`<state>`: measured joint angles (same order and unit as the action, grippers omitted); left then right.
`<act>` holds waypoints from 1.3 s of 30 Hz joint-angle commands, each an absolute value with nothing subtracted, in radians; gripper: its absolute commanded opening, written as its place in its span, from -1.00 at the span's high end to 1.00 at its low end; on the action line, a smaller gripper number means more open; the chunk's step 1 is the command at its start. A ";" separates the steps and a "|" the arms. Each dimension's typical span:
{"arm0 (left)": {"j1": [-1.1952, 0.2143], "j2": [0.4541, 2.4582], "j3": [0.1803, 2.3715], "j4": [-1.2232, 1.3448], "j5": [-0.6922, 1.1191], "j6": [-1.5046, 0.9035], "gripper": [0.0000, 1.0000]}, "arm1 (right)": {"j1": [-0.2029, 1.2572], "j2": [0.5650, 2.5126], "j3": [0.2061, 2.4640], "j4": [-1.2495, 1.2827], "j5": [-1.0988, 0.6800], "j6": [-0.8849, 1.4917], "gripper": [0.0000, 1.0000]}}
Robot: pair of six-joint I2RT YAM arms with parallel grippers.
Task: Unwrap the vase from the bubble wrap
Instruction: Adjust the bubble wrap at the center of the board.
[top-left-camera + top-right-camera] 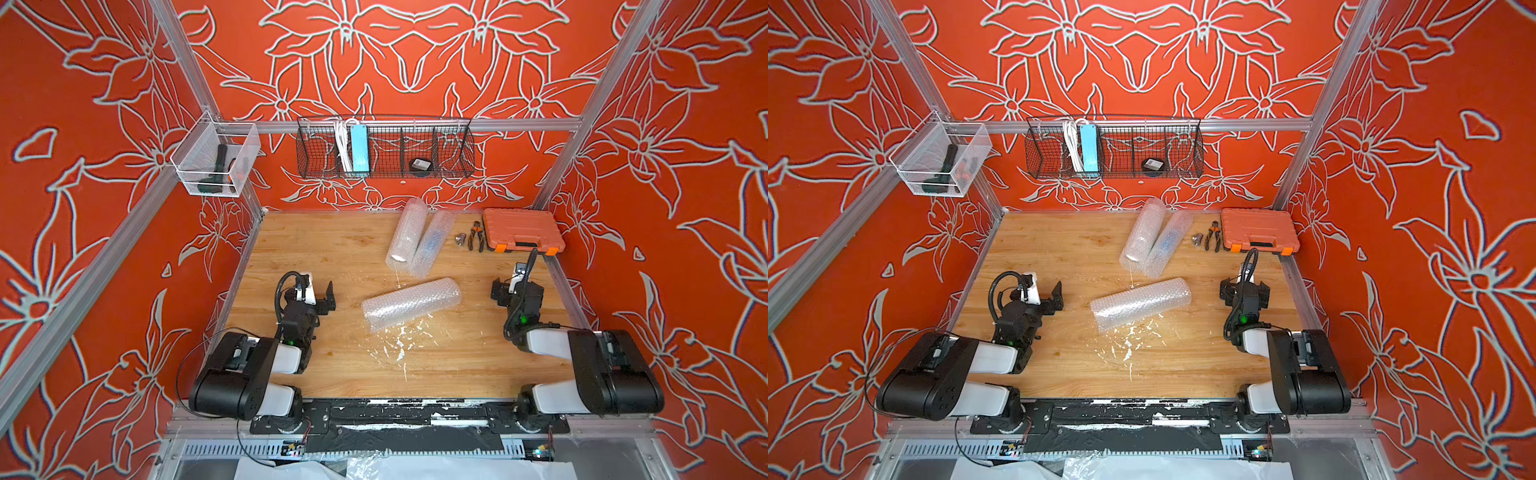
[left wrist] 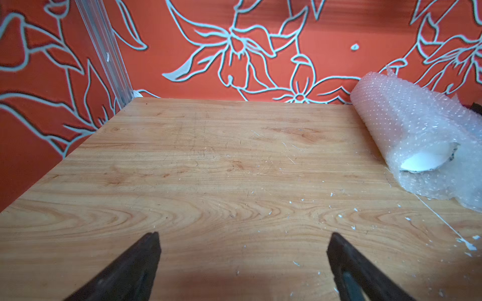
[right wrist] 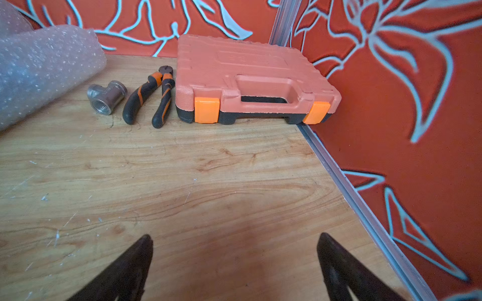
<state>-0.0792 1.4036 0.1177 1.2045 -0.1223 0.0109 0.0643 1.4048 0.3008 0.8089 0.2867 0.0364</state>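
Bubble wrap (image 1: pixel 411 302) roll on table (image 1: pixel 316 249), disc (image 1: pixel 420 165) label illegible

Bare tabletop (image 1: pixel 316 257) on the left half; bubble wrap rolls (image 1: pixel 411 305) mid-table, toolbox (image 1: pixel 521 228) and pliers (image 1: pixel 476 236) far right corner.

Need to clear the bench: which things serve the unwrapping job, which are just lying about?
Job: bubble wrap rolls, near one, two behind; open left gripper, open right gripper.
Lying about: orange tool case, pliers, metal tee fitting, power strip in wire basket.
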 commanded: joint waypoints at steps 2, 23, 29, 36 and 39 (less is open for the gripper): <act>-0.075 1.407 0.121 1.212 -0.126 0.018 -0.96 | 0.069 1.407 0.304 0.828 0.299 0.040 -0.97; -0.075 1.409 0.120 1.212 -0.127 0.017 -0.97 | 0.068 1.408 0.304 0.827 0.299 0.041 -0.97; -0.075 1.408 0.120 1.213 -0.127 0.017 -0.96 | 0.068 1.408 0.304 0.828 0.298 0.041 -0.97; -0.075 1.274 0.143 1.060 -0.263 -0.042 -0.96 | 0.071 1.302 0.270 0.830 0.302 0.032 -0.97; -0.075 1.174 0.170 0.908 -0.330 -0.106 -0.96 | 0.070 1.161 0.370 0.492 0.396 0.103 -0.97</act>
<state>-0.0792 1.2533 0.1326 1.0496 -0.2363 -0.0368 0.0658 1.2545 0.2974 0.6899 0.3176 0.0502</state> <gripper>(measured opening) 0.983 0.984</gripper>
